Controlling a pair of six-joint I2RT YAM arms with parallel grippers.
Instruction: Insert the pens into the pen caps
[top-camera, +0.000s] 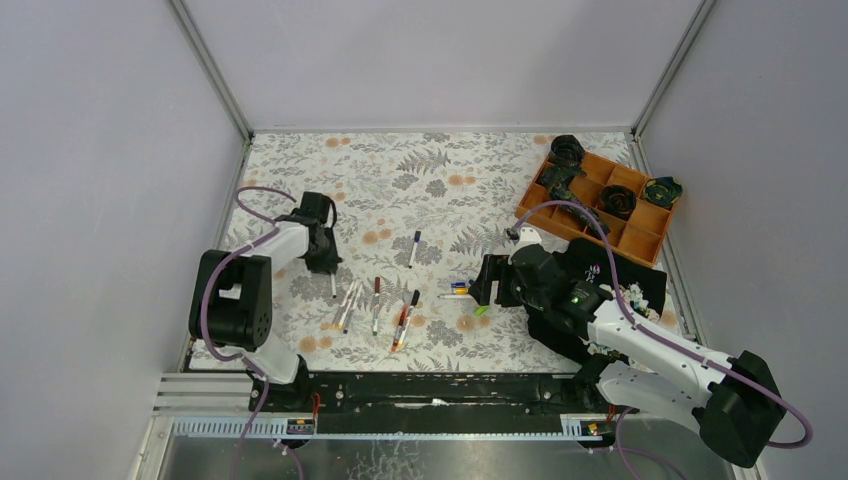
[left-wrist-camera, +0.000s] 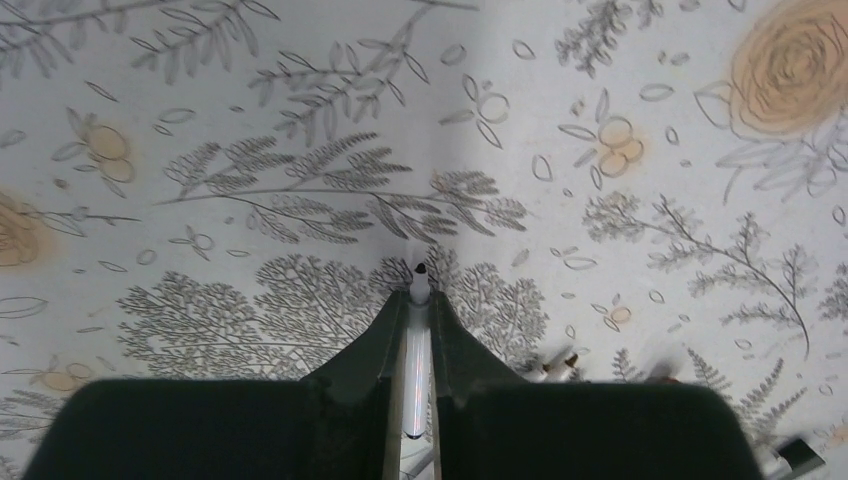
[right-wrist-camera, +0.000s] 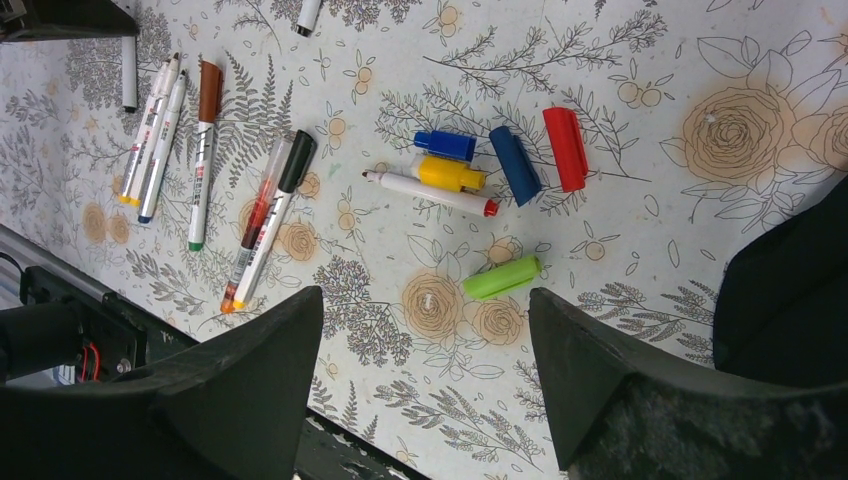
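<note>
My left gripper (top-camera: 325, 262) is shut on a white pen (left-wrist-camera: 415, 340) with a black tip, just above the floral mat; the tip pokes out past its fingertips (left-wrist-camera: 417, 300). Several pens (top-camera: 376, 303) lie loose mid-table, also in the right wrist view (right-wrist-camera: 203, 150). One more pen (top-camera: 414, 248) lies farther back. My right gripper (top-camera: 482, 285) is open and empty (right-wrist-camera: 425, 295), hovering near the caps. A green cap (right-wrist-camera: 502, 277) lies just ahead of it. Beyond are a blue cap (right-wrist-camera: 445, 145), a yellow cap (right-wrist-camera: 450, 173), a dark blue cap (right-wrist-camera: 515, 165), a red cap (right-wrist-camera: 566, 148) and a white pen with a red end (right-wrist-camera: 430, 192).
An orange compartment tray (top-camera: 640, 235) holding black parts stands at the back right. A black cloth (top-camera: 620, 275) lies under the right arm. A black rail (top-camera: 430, 390) runs along the near table edge. Grey walls enclose the table.
</note>
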